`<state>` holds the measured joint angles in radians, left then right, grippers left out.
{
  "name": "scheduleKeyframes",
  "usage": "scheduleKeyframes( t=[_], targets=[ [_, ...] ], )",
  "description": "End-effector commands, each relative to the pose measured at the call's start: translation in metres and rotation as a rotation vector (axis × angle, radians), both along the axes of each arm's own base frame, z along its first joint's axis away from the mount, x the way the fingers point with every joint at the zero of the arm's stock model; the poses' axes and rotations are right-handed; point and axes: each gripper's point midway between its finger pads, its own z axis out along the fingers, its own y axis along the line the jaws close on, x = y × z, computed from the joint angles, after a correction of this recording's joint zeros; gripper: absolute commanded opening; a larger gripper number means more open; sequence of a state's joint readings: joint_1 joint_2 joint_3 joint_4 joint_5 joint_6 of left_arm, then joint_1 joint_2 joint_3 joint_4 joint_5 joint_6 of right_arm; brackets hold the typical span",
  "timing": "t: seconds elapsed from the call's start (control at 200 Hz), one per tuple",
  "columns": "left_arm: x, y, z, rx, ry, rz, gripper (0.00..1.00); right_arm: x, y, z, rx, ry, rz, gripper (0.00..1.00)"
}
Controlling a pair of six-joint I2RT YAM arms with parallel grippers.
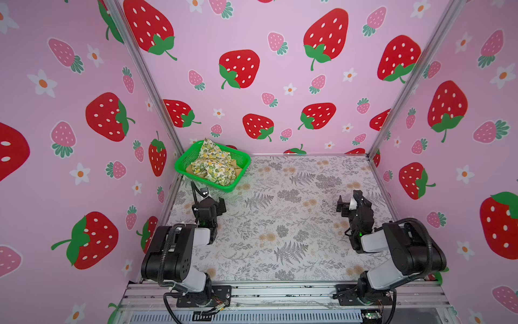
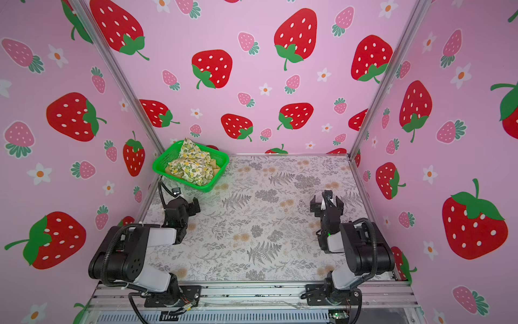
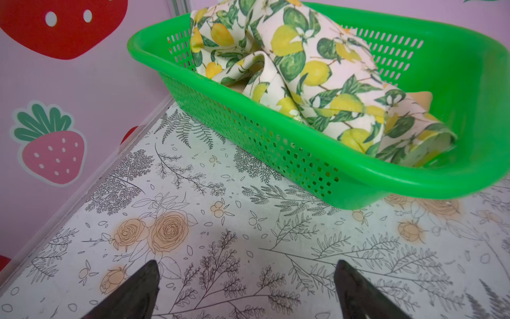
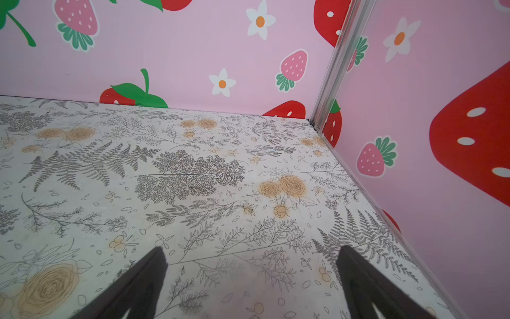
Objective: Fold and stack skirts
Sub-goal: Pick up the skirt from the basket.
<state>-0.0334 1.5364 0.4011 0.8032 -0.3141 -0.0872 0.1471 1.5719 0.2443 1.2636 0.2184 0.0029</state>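
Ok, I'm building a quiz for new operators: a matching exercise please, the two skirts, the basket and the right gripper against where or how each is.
1 lemon-print skirt
2 mustard skirt
3 green basket
4 right gripper

A open, holding nothing
B far left corner of the table
C crumpled on top in the basket
D mostly hidden underneath

Pairs: 1-C, 2-D, 3-B, 4-A

A robot lab cell: strawberry-print walls (image 1: 280,42) on aluminium framing (image 1: 138,61) around a floral bench (image 1: 280,224); left arm (image 1: 173,252) and right arm (image 1: 406,249) bolted at its near edge.
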Motion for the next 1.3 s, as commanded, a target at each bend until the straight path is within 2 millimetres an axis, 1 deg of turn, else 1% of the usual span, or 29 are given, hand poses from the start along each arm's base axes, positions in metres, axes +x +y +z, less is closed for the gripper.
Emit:
scheduleKeyframes(
  t=[0.0,1.036,1.091,1.166,1.186,1.221,1.296],
  targets=[
    [0.008,0.000,0.009,-0.002,-0.027,0.006,0.99,0.005,-0.001,0.006,0.007,-0.018,-0.002,1.00],
    [0.009,0.000,0.008,-0.008,-0.024,0.003,0.99,0.005,0.000,0.006,0.008,-0.019,0.002,1.00],
    [0.009,0.000,0.008,-0.008,-0.024,0.003,0.99,0.004,-0.003,0.006,0.007,-0.021,-0.009,1.00],
    [0.009,0.000,0.009,-0.006,-0.028,0.003,0.99,0.001,-0.019,0.012,0.028,-0.042,-0.121,1.00],
    [0.008,0.000,0.013,-0.001,-0.041,0.015,0.99,0.001,-0.023,0.014,0.032,-0.044,-0.148,1.00],
    [0.004,0.003,0.016,0.021,-0.042,0.050,0.99,0.002,-0.022,0.014,0.034,-0.031,-0.144,1.00],
    [0.001,-0.007,0.025,0.053,-0.069,0.017,0.99,0.002,-0.022,0.025,0.017,-0.045,-0.171,1.00]
  ],
)
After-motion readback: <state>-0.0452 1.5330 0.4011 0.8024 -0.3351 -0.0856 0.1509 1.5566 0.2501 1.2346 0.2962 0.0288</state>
